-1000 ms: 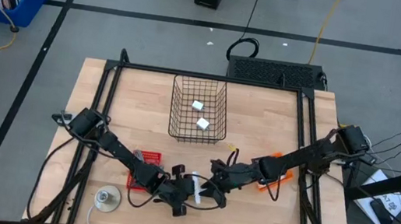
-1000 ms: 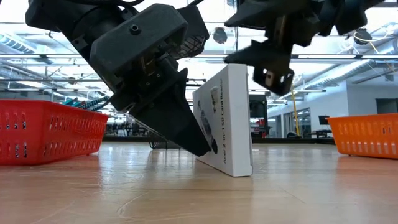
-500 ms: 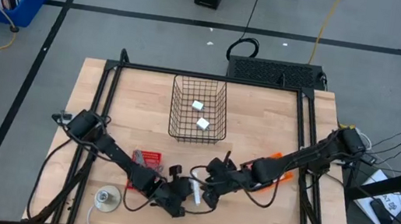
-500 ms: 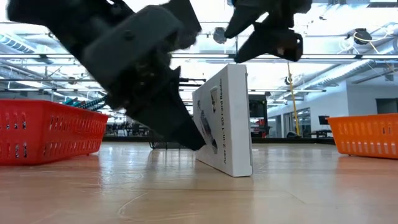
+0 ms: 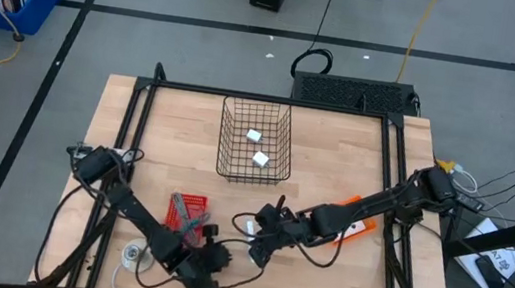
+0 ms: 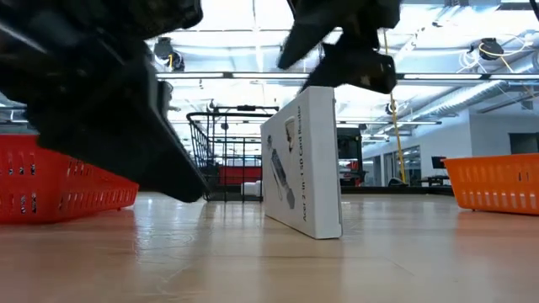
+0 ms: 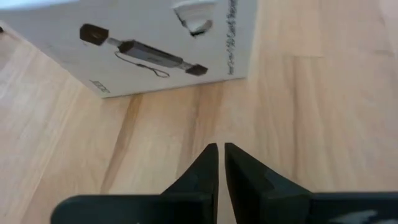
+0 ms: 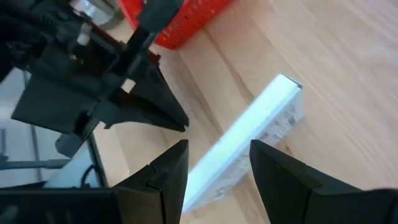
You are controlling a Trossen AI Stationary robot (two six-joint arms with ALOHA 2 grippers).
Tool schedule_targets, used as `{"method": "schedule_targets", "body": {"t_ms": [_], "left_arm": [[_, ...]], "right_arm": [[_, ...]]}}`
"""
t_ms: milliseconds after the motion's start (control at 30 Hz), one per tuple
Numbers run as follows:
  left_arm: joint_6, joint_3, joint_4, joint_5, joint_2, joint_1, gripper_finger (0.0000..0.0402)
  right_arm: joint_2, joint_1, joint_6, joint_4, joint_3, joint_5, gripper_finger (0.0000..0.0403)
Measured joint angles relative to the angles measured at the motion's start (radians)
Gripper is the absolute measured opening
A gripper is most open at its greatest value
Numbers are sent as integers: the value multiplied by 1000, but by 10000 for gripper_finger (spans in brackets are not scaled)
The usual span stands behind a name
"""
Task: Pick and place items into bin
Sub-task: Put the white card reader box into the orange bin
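Left tool (image 7: 217, 163) backed off white box (image 6: 305, 164), closed (empty); right tool (image 8: 217, 163) open above box.

A flat white cardboard box (image 6: 305, 162) stands on edge on the wooden table, leaning slightly, its broad face printed with a dark elongated gadget and its narrow spine with black lettering. From above it sits toward six o'clock. The black wire bin (image 5: 256, 142), toward twelve o'clock, holds two white cubes (image 5: 257, 148).
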Motion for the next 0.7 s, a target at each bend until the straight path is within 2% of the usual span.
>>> {"method": "schedule_targets", "body": {"t_ms": [233, 467, 567, 700], "left_arm": [[-8, 0, -14, -22, -9, -17, 35], [-2, -1, -30, -43, -22, -22, 35], [-3, -1, -37, -46, -25, -26, 35], [-8, -1, -39, -48, -26, -26, 35]], "right_arm": [[4, -14, 6, -8, 2, 5, 167], [77, -49, -6, 8, 29, -67, 167], [118, -55, -30, -18, 77, -73, 167], [163, -60, -37, -141, 139, -73, 167]]}}
